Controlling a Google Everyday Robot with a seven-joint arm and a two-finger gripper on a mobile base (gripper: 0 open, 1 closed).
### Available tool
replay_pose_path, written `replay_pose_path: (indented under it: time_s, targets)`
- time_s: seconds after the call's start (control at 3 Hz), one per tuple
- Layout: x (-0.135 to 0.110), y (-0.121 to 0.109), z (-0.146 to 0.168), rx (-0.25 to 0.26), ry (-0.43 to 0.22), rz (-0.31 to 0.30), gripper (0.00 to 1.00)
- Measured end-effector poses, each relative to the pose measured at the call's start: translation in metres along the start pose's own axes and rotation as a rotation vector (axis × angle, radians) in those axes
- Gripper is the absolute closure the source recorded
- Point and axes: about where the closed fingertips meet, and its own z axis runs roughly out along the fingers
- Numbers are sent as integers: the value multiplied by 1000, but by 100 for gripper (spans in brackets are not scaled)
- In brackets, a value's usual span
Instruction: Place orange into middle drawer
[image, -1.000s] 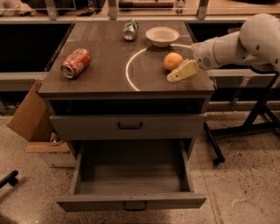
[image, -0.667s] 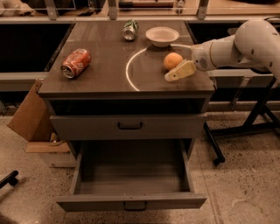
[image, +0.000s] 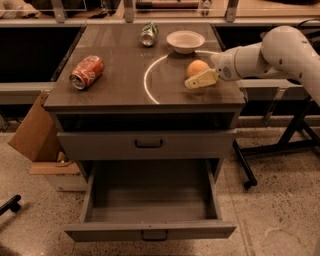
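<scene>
Just beside gripper: orange.

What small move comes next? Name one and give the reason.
Probably nudge the gripper closer around the orange to grasp it: it hovers right at the fruit's near side, the orange rests on the cabinet top, and the middle drawer already stands open below.

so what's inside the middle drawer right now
The open middle drawer shows only bare grey floor; its back end under the cabinet is shadowed. The orange sits on the cabinet top, the gripper beside it.
</scene>
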Motion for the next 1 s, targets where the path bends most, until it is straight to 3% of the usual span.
replay_pose_path:
  time_s: [0.67, 1.0]
  targets:
    - [-5, 13, 4, -40, -55, -9, 65]
    - [-26, 33, -25, -109, -141, -66, 89]
